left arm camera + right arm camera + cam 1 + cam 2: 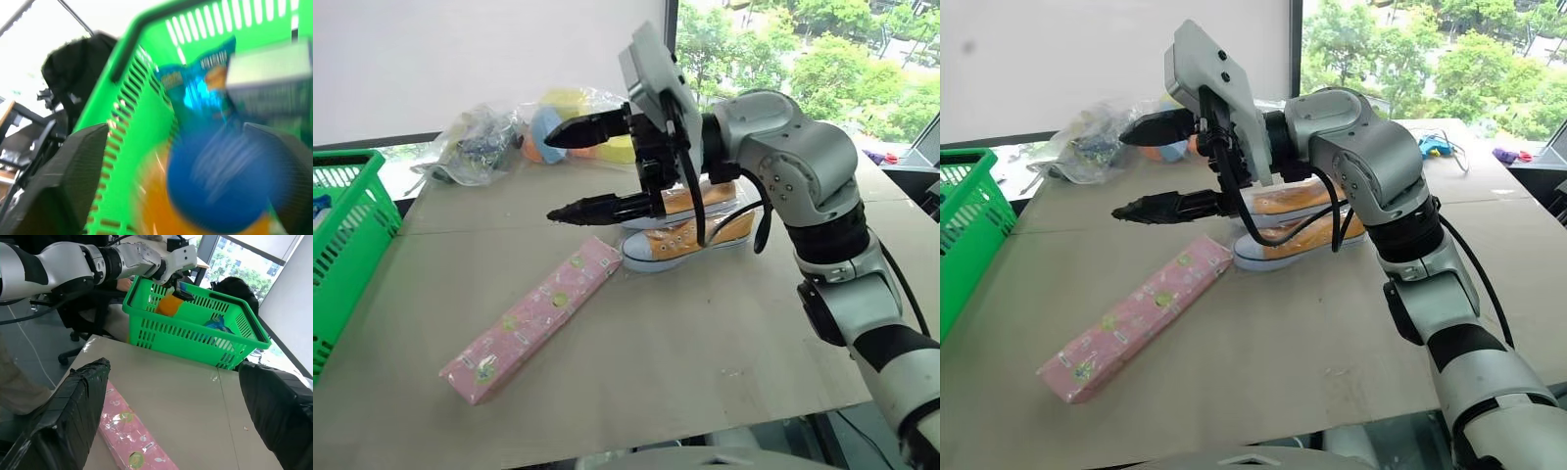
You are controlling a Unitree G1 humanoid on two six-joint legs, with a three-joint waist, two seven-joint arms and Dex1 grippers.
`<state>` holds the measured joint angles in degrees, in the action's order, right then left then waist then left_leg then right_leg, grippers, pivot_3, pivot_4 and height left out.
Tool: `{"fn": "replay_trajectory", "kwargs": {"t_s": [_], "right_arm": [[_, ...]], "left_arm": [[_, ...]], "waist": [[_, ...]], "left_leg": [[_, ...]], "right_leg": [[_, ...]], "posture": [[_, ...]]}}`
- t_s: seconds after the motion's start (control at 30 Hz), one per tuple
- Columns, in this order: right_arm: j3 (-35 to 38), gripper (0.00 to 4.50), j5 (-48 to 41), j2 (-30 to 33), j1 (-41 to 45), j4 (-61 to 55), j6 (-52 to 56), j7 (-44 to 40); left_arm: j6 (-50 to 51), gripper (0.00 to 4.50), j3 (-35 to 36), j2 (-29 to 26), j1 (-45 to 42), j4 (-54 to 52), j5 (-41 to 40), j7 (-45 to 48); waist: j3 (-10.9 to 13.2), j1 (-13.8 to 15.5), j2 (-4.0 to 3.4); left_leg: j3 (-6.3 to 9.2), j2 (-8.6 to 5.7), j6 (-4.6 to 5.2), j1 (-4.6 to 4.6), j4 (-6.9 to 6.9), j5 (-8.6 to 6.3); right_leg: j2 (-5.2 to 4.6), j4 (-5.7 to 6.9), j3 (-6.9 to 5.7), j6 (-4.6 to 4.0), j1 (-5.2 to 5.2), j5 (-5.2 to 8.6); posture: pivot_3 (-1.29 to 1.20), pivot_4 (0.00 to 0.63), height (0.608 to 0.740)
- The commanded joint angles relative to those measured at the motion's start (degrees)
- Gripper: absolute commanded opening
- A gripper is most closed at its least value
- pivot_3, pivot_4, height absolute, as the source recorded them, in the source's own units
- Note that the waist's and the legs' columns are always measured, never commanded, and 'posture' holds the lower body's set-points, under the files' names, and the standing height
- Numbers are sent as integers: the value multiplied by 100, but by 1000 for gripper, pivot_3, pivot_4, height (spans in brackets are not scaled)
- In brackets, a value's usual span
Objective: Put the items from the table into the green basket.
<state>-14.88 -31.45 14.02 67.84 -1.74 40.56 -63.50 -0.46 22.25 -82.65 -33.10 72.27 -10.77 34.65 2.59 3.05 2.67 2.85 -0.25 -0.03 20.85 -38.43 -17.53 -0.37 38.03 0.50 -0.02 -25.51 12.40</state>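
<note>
Tan table (705,372), green basket (195,340) holding orange bottle (168,306), blue packet (215,326), right tool (570,174) wide, left tool (178,289) spread.

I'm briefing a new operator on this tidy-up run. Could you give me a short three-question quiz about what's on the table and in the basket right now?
1. True or false: the long pink patterned box lies inside the green basket.
2. What is the left gripper over? A) sneakers B) green basket C) clear bags
3. Fill in: the right gripper is ____, nothing between its fingers.

Key: 1 false, it lies on the table; 2 B; 3 open.
</note>
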Motion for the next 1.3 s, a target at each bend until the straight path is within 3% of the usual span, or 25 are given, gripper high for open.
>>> {"fn": "replay_trajectory", "kwargs": {"t_s": [0.03,0.17,0.27,0.4,0.57,0.67,0.77,0.93,1.07,1.17,1.3], "right_arm": [[266,4500,-87,53,-9,-144,-87,31],[271,4500,-68,66,-50,-128,-133,52],[286,4500,-52,87,-146,-134,-141,127],[291,4500,-29,145,-224,-139,-172,147],[289,4500,-19,291,-346,-269,-143,167],[297,4500,-48,837,-795,-618,52,-12],[255,4500,19,1400,-1352,-942,92,-117],[424,4500,-182,1680,-1819,-1359,420,123],[582,4500,-371,1706,-2110,-1751,724,454],[672,4500,-491,1690,-2231,-1954,882,665],[716,4500,-558,1710,-2345,-2117,982,888]], "left_arm": [[232,4450,368,-21,-509,-630,-535,857],[953,4450,639,165,-503,-1433,-998,1486],[2413,4450,1285,886,864,-4104,-1684,1559],[3979,4450,1761,1861,2175,-6963,-2246,786],[5770,4450,1854,2499,2975,-8775,-3544,706],[6580,4450,1566,2616,3699,-10052,-3933,455],[6955,4450,1322,2781,3914,-10527,-4107,122],[7166,4450,772,2826,3652,-10849,-4141,-277],[7191,4450,14,2527,3631,-10773,-3549,-560],[6845,4450,-723,1953,3968,-10745,-2764,-576],[6642,4450,-1241,1769,4270,-10562,-2338,-488]], "waist": [[0,4,0],[0,-22,-6],[0,-43,-24],[-2,-83,-30],[-8,-101,-27],[-9,-75,-37],[-1,-27,-51],[29,-73,-102],[45,-142,-128],[47,-237,-131],[40,-330,-183]], "left_leg": [[-1,-5,-1,-2,-2,1],[-1,-5,-5,-14,-2,4],[15,14,-5,-14,-1,4],[14,13,-3,-7,1,3],[11,24,-4,-2,5,2],[10,22,-4,-5,5,2],[19,18,-3,-17,3,2],[6,26,-19,-51,-2,13],[-5,32,-21,-121,10,14],[-11,38,-24,-119,7,16],[-13,42,-24,-126,13,16]], "right_leg": [[1,4,-1,-1,4,0],[18,6,-6,-2,16,-1],[10,6,4,-4,14,-1],[-14,5,36,-5,8,-3],[2,7,40,-12,-8,-7],[-1,5,40,-14,-4,-8],[-1,-6,33,-14,19,-8],[27,-3,49,-17,42,-7],[63,-6,50,-13,106,19],[79,-4,45,-12,106,19],[78,-6,66,-13,105,20]], "posture": [[175,0,740],[195,0,740],[200,0,740],[190,0,740],[168,0,740],[157,0,740],[141,0,740],[112,0,740],[70,0,740],[51,0,740],[32,0,740]]}}
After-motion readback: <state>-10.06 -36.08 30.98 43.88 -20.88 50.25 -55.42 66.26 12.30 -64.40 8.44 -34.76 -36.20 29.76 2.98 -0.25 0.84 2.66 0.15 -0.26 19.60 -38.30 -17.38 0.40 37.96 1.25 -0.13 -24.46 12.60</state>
